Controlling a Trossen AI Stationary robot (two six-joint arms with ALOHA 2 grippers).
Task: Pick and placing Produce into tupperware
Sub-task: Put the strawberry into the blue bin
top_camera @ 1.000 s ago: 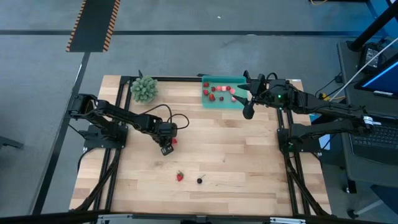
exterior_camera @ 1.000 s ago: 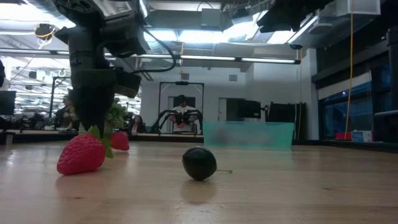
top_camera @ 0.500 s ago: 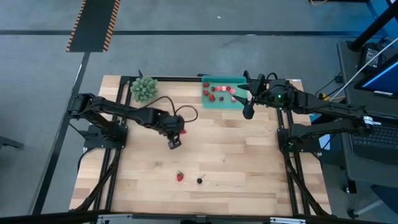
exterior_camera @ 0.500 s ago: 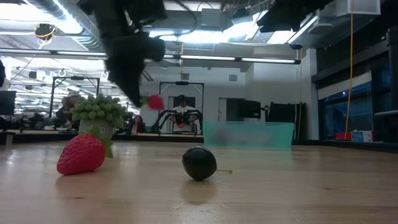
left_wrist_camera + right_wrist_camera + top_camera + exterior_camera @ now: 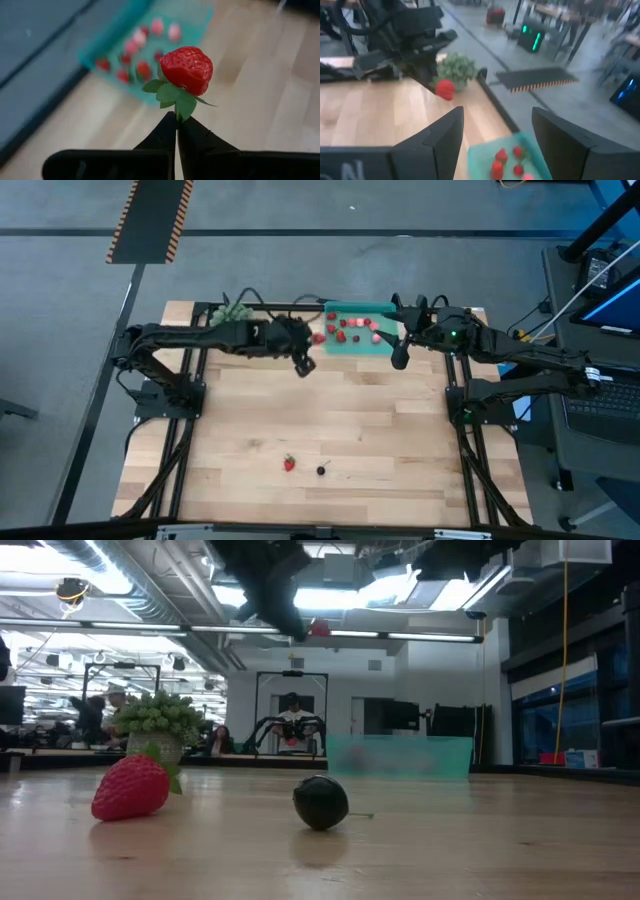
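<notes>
The left gripper (image 5: 176, 125) is pinched tight on the green leaves of a red strawberry (image 5: 186, 69), held up in the air just beside the teal tray (image 5: 386, 346). To do this well, it should go over the tray's middle and come down low before letting go. The right gripper (image 5: 398, 356) waits with its fingers apart at the tray's other side. From above, the strawberry is probably the tiny red speck; it's hard to see.

two dark jointed arms, looping black cables.
</notes>
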